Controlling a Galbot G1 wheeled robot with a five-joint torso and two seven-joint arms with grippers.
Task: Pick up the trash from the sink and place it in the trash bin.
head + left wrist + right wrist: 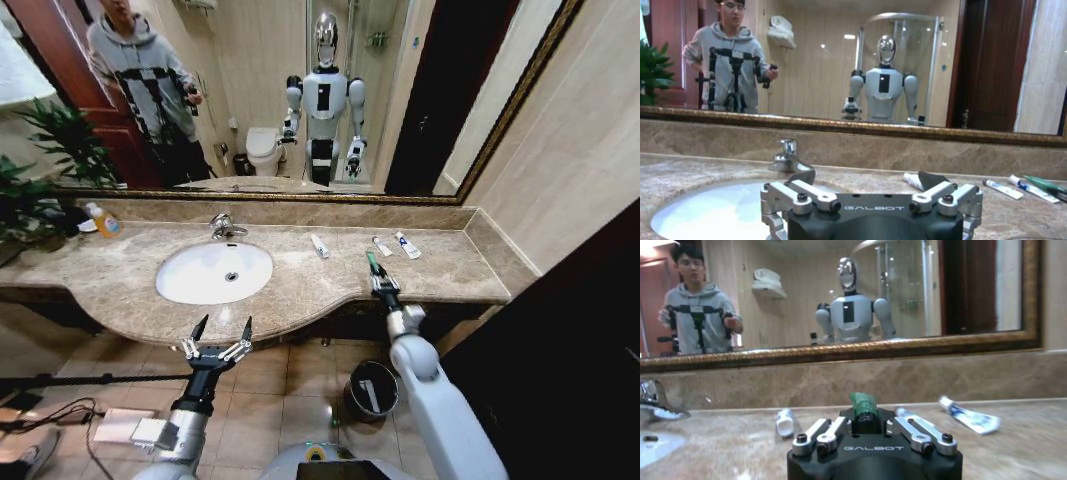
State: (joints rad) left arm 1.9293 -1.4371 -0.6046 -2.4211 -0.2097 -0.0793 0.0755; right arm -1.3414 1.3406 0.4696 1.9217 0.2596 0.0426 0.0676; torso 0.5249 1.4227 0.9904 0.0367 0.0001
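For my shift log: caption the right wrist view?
Right gripper shut on dark green piece above beige-brown marble counter, white tubes beyond.

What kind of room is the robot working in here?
Most likely a bathroom, perhaps in a hotel or home: a white oval sink with a chrome faucet set in a marble counter, a wide framed mirror, and a toilet reflected in it.

Warm, even indoor light falls on the marble worktop (pixel 440 275), the white sink (pixel 214 271) glares pale, the floor under the counter lies in shadow, the head view bows at its edges, and the mirror (pixel 840 65) reflections look soft.
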